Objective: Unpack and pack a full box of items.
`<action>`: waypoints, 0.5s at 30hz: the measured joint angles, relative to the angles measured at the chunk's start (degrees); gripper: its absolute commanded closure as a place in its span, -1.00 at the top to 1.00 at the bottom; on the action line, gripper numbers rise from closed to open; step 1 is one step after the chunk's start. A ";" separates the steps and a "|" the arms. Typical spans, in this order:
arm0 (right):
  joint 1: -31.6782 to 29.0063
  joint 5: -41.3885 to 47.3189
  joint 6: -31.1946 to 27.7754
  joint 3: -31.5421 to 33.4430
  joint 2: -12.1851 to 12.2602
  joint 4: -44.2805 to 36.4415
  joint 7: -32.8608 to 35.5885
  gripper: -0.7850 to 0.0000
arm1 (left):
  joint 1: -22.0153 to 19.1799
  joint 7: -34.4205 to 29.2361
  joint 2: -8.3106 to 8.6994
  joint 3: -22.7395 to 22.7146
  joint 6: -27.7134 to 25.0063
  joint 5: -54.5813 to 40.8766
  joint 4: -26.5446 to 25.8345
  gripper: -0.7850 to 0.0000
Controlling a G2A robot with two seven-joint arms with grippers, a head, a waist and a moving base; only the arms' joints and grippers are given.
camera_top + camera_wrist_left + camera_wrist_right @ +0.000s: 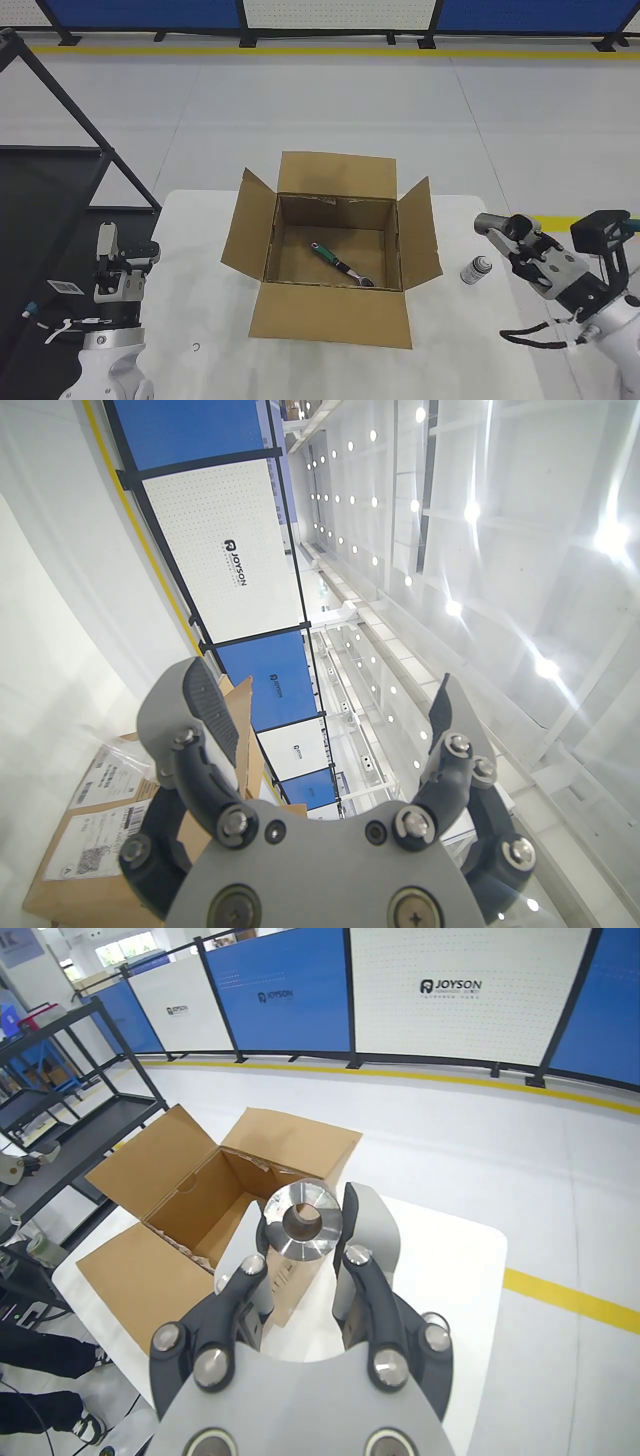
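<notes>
Cardboard box (pixel 330 315): stands open in the middle of the white table (pixel 200 300), all four flaps folded outward; the near flap lies flat toward the robot and the side flaps stand up at an angle.
Wrench (pixel 342 264): lies on the floor of the box, slanted, with its green handle toward the far left and its metal head toward the near right.
Metal cylinder (pixel 280 1208): a short, shiny piece with a hole through its centre, held on its sides above the right part of the table, to the right of the box's right flap and apart from it.
Right tool (pixel 305 1228): closed narrowly around the metal cylinder, one finger on each side; it is also seen from above (pixel 505 232).
Bottle (pixel 478 269): a small one with a light grey cap, upright on the table to the right of the box, apart from the flap and near the right tool.
Left tool (pixel 322 690): spread wide with nothing between its fingers and tipped upward; from above (pixel 128 248) it sits at the table's left edge, well left of the box.
Labels (pixel 107 830): white printed stickers on the outer left side of the box.
Rack (pixel 60 200): dark metal frame on the floor to the left of the table.
</notes>
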 measured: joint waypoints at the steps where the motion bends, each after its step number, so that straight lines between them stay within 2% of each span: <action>1: -0.51 -0.29 0.12 0.48 0.11 0.12 -0.13 -1.00 | 0.00 0.00 0.00 0.00 0.00 0.00 0.00 1.00; 6: -2.32 -1.85 0.37 0.85 0.72 1.50 -0.38 -1.00 | 0.00 0.00 0.00 0.00 0.00 0.00 0.00 1.00; 15: -3.31 -11.56 2.32 -3.68 1.62 5.25 -1.03 -1.00 | 0.00 0.00 0.00 0.00 0.00 0.00 0.00 1.00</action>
